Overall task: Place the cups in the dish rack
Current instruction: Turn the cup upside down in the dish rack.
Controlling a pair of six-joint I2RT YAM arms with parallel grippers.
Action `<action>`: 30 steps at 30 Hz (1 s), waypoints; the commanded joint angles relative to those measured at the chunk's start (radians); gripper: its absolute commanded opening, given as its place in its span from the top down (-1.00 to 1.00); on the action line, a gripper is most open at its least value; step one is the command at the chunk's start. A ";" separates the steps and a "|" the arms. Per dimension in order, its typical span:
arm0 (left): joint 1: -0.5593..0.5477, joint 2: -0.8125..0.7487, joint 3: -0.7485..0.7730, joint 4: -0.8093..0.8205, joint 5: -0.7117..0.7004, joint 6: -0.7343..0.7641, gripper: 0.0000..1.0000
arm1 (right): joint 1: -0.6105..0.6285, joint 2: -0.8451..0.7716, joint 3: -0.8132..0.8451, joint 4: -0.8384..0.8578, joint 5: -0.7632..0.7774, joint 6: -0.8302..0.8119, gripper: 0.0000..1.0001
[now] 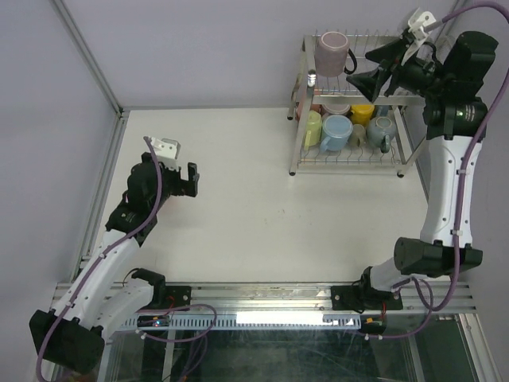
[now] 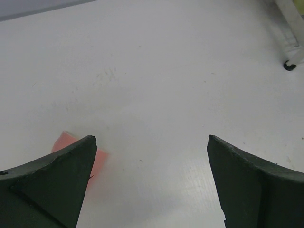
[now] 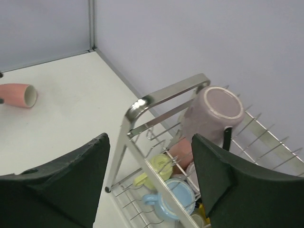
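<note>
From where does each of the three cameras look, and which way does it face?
Top external: above and behind the bases, facing down at the table; both arms show.
Left wrist: low over the table, facing forward along it; the open left gripper frames the bottom.
Right wrist: above the dish rack, facing left past the mauve cup; the right gripper shows below.
Shared: top and right wrist both show dish rack and mauve cup.

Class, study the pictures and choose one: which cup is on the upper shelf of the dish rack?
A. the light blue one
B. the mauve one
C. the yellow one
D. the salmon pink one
B: the mauve cup sits alone, bottom up, on the upper shelf of the dish rack. The light blue cup and yellow cup are on the lower shelf, and the salmon pink cup lies on the table.
</note>
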 commanded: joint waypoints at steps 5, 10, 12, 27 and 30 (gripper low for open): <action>0.280 0.066 0.041 0.027 0.072 -0.129 -0.93 | -0.006 -0.253 -0.266 -0.192 -0.161 -0.226 -0.45; 0.534 0.177 0.057 0.109 0.284 -0.270 -0.45 | 0.000 -0.358 -0.491 -0.302 -0.292 -0.352 -0.45; 0.613 0.258 0.074 0.127 0.328 -0.321 0.00 | 0.033 -0.397 -0.609 -0.298 -0.301 -0.392 -0.45; 0.798 0.760 0.240 0.049 0.326 -0.396 0.50 | 0.457 -0.422 -0.998 -0.204 -0.050 -0.446 -0.44; 0.793 0.790 0.234 0.012 0.366 -0.375 0.47 | 0.535 -0.398 -1.031 -0.160 0.004 -0.430 -0.45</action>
